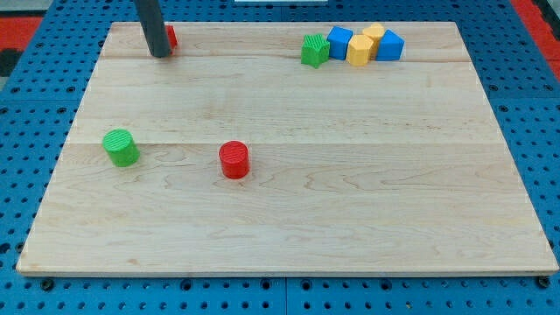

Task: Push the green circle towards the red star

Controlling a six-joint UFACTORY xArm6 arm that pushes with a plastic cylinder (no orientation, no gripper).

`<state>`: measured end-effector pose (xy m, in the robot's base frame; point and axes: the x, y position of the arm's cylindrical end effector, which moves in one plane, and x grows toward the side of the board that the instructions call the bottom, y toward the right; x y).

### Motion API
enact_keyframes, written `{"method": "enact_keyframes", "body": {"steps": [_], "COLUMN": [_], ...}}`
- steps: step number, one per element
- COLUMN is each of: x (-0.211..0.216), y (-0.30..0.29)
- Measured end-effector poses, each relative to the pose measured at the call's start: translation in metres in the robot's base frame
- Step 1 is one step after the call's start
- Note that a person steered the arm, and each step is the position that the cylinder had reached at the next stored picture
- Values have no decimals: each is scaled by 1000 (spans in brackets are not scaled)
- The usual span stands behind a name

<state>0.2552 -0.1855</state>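
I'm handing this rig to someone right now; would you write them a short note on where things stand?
My tip is at the board's top left, right in front of a red block it mostly hides; shape unclear, presumably the red star.
The green circle sits at the view's left, mid-board, well below the tip and untouched by it.
A red circle stands to its right.
Done: nothing visible yet.
Left: bring the tip below the green circle and push it up toward the red block.
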Motion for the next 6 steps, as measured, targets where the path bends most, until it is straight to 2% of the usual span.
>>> {"method": "enact_keyframes", "body": {"steps": [2,3,4,5,6], "x": [134,200,224,224,259], "y": [48,28,-7,-40,-40]}}
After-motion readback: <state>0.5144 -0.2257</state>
